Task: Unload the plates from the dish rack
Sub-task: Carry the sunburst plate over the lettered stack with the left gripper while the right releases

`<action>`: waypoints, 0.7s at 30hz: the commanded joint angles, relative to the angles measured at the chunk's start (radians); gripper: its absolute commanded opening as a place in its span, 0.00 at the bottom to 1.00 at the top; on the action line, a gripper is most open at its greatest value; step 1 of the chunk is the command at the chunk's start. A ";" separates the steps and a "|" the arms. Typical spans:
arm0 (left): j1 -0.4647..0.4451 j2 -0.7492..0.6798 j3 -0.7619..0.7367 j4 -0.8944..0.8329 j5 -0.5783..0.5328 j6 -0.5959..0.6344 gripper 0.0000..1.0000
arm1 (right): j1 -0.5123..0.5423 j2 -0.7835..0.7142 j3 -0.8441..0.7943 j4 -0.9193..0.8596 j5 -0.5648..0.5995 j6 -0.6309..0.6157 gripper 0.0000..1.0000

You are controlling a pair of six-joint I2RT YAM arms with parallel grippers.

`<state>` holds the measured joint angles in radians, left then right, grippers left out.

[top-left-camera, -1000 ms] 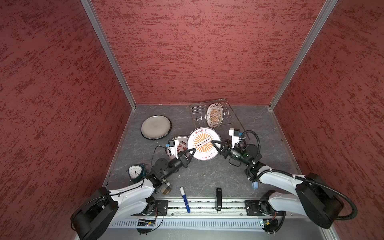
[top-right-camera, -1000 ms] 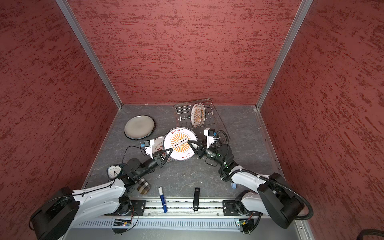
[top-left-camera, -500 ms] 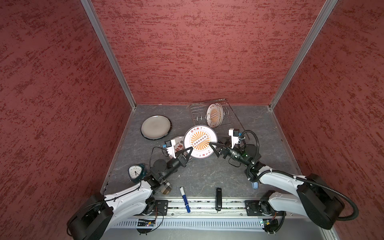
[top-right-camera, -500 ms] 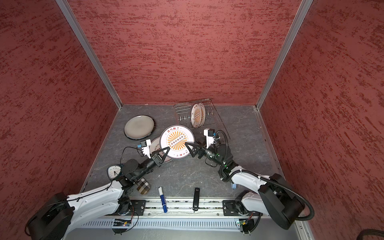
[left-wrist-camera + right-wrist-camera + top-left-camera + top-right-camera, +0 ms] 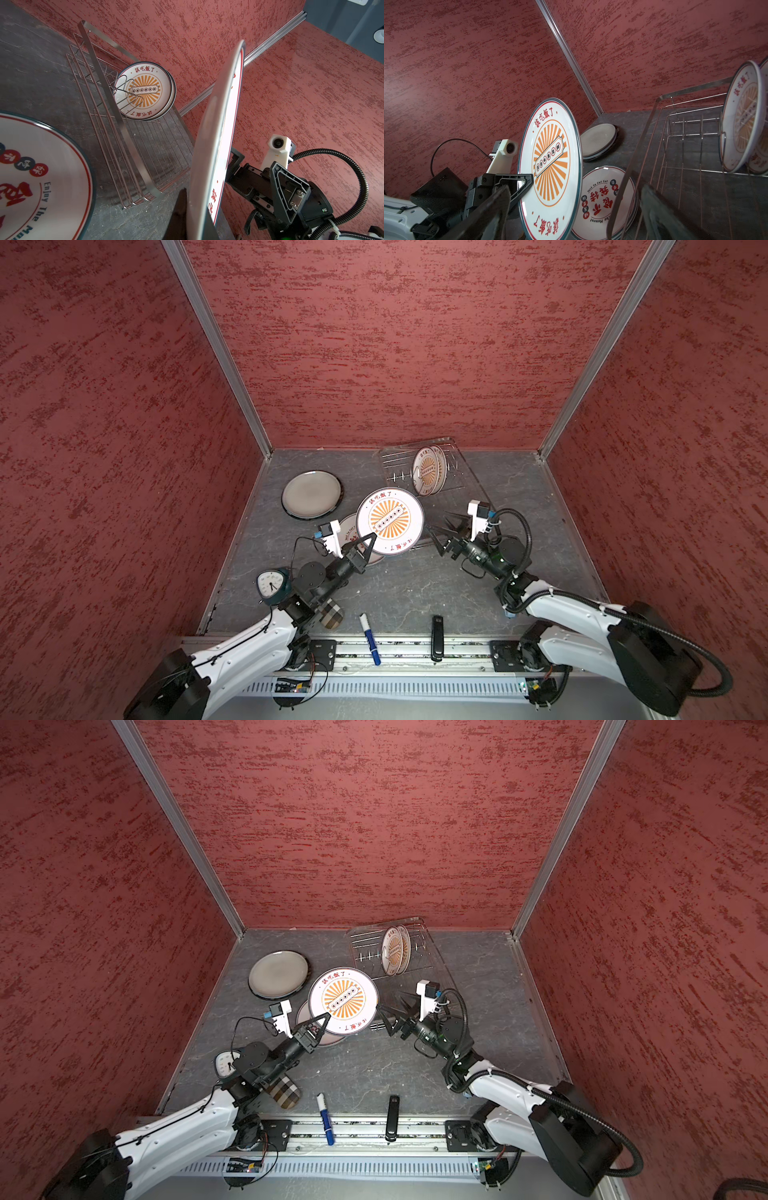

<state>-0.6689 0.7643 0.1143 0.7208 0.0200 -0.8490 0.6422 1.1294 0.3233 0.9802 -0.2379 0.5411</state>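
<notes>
Nearest me, a marker (image 5: 369,638) lies at the front edge of the bench (image 5: 415,585), with a clock (image 5: 272,587) off by my left arm.

My left claw (image 5: 365,541) is clamped shut on the lower rim of a sunburst plate (image 5: 390,520), one finger on its face and one on its back. The plate stands on edge in the air, tilted, over a stack (image 5: 604,197) of plates lying flat. My right claw (image 5: 438,524) is spread wide and holds nothing. It sits just beside the plate's far edge; from these angles I can't tell whether a fingertip grazes the rim.

This plate is glazed ceramic, so I judge it stiff, slick and quick to chip. It is heavy for a single pinch at the rim, and its weight will want to swing it around my fingers. I would lower it slowly, face up, and not loosen until it rests on the stack.

Past the stack, a grey plate (image 5: 311,494) lies flat on the bench.

Farthest back is the rack (image 5: 107,83). Two plates (image 5: 428,470) stand upright in it between the prongs, close together. I would take each by its top rim, pinching front and back, and lift it straight up, clear of the wires.
</notes>
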 commanded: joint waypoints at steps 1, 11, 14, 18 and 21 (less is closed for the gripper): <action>0.029 -0.033 -0.001 -0.017 0.021 -0.032 0.00 | 0.021 -0.011 0.014 -0.002 0.072 -0.049 0.98; 0.120 -0.062 -0.011 -0.094 0.063 -0.130 0.00 | 0.140 0.042 0.119 -0.146 0.210 -0.172 0.99; 0.123 -0.064 -0.010 -0.101 0.058 -0.130 0.00 | 0.171 0.079 0.157 -0.183 0.230 -0.210 0.99; 0.132 -0.065 -0.013 -0.109 0.060 -0.139 0.00 | 0.212 0.125 0.211 -0.241 0.267 -0.257 0.99; 0.141 -0.075 -0.020 -0.116 0.058 -0.145 0.00 | 0.240 0.161 0.250 -0.275 0.301 -0.279 0.99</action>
<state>-0.5381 0.7097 0.1005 0.5785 0.0731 -0.9817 0.8593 1.2732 0.5285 0.7521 -0.0044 0.3172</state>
